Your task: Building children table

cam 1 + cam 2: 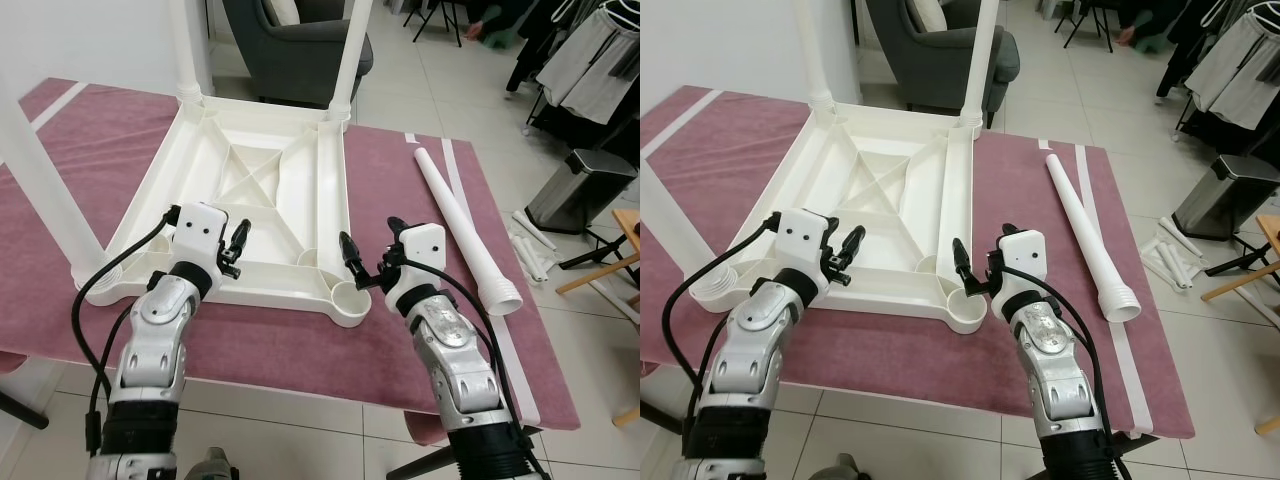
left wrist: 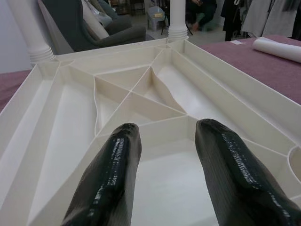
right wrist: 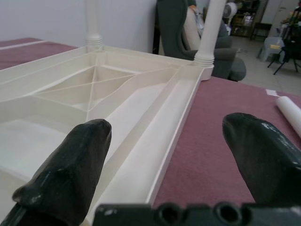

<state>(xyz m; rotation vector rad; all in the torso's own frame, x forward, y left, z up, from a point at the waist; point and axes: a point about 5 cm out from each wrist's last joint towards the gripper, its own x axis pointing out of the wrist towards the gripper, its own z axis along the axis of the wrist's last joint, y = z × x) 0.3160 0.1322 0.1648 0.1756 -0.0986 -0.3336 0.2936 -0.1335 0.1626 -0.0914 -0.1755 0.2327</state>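
Over upturned table top (image 1: pixel 250 190): left claw (image 1: pixel 236 250), right claw (image 1: pixel 365 263), both parted.

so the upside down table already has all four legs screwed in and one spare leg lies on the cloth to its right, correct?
Not quite: the upside-down table has three legs in. The near right corner socket is empty, as the left eye view shows. The loose leg does lie on the cloth to its right.

tabletop (image 1: pixel 250 190): smooth white plastic | cloth (image 1: pixel 400 200): matt maroon fabric | loose leg (image 1: pixel 465 232): smooth white plastic
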